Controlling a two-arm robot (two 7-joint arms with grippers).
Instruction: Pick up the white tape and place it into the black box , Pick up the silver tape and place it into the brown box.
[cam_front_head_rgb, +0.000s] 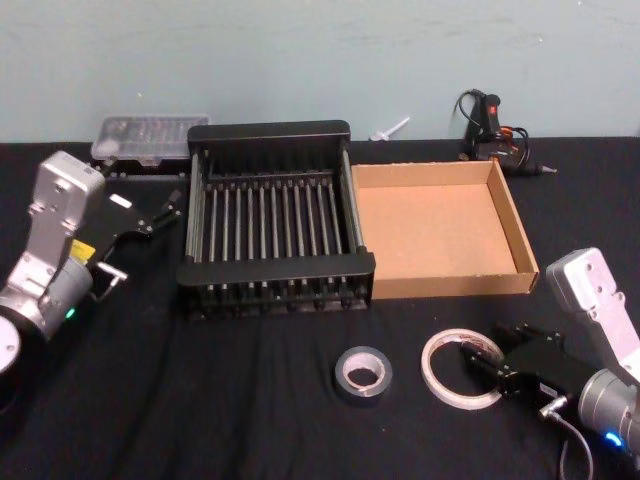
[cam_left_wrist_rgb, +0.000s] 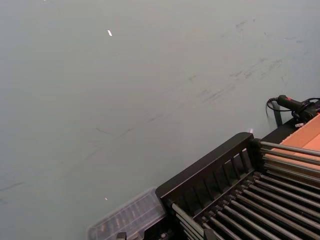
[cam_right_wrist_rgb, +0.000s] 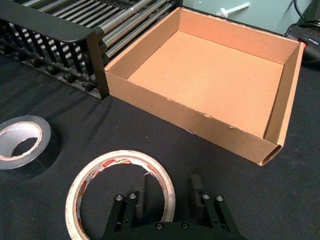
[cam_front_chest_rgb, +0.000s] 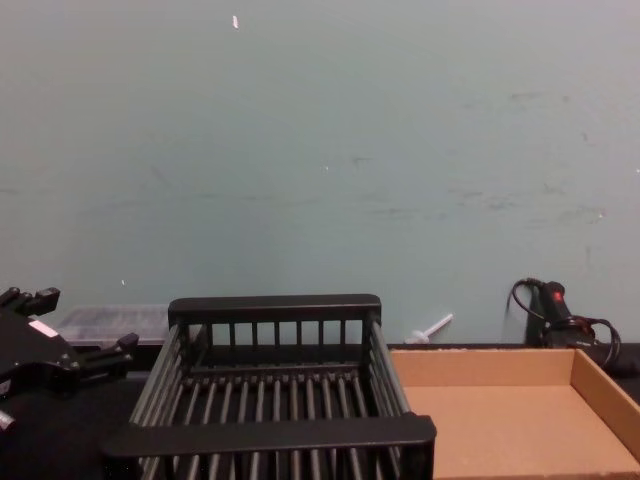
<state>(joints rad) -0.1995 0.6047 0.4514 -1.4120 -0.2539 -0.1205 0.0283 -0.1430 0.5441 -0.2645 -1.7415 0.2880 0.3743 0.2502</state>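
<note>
Left to right in the head view: the left gripper (cam_front_head_rgb: 160, 212) hangs at the left edge beside the black box (cam_front_head_rgb: 272, 131), its jaw gap unclear. The silver tape (cam_front_head_rgb: 363, 373) lies flat at lower centre. The white tape (cam_front_head_rgb: 461, 368) lies flat at lower right, hole up, so it has no long axis. The right gripper (cam_right_wrist_rgb: 166, 200), moderately open, straddles its near rim. The thin band may slip or tip if pinched off-centre. The brown box (cam_front_head_rgb: 520, 228) sits upper right.

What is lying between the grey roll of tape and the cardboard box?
Nothing but bare black cloth lies between the silver tape and the brown box, seen from the head view.
</note>
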